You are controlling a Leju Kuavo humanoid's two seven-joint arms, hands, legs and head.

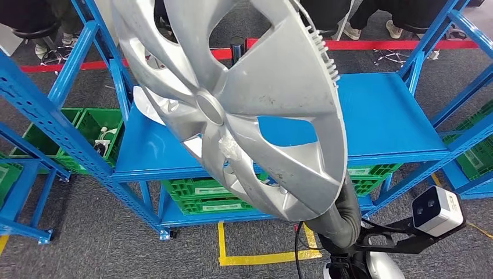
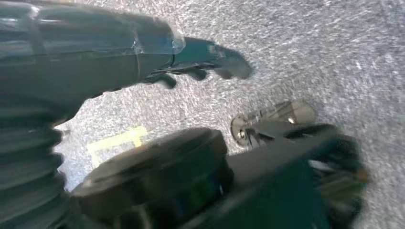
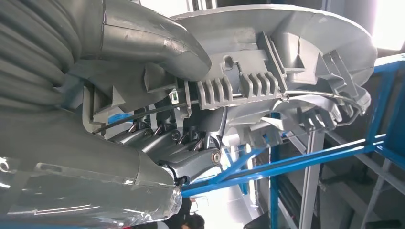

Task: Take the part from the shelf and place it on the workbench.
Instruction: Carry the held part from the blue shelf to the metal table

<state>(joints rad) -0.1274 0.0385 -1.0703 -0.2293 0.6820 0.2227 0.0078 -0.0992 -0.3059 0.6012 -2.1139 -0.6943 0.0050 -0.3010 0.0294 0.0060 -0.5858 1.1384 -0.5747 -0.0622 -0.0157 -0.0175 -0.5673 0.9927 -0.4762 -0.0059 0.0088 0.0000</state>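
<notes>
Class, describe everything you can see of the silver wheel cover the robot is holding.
The wheel cover is a large silver disc, plastic by its look, with broad spokes, wide cut-outs, a round centre cap and scuffed, dirty patches. It is held up, tilted, in front of the blue shelf. The right wrist view shows its grey ribbed back with clips and a wire ring. The right hand grips its rim, thumb on one face, fingers on the other.

1. The head camera looks forward and down from high on the robot at the blue shelf (image 1: 383,116), with the wheel cover (image 1: 232,104) very near the lens.
2. The right wrist camera sits close behind the right hand (image 3: 157,148), facing the cover's ribbed back and the same blue shelf frame.
3. The left wrist camera points down at the grey floor (image 2: 334,57), past the left hand (image 2: 191,62).
</notes>
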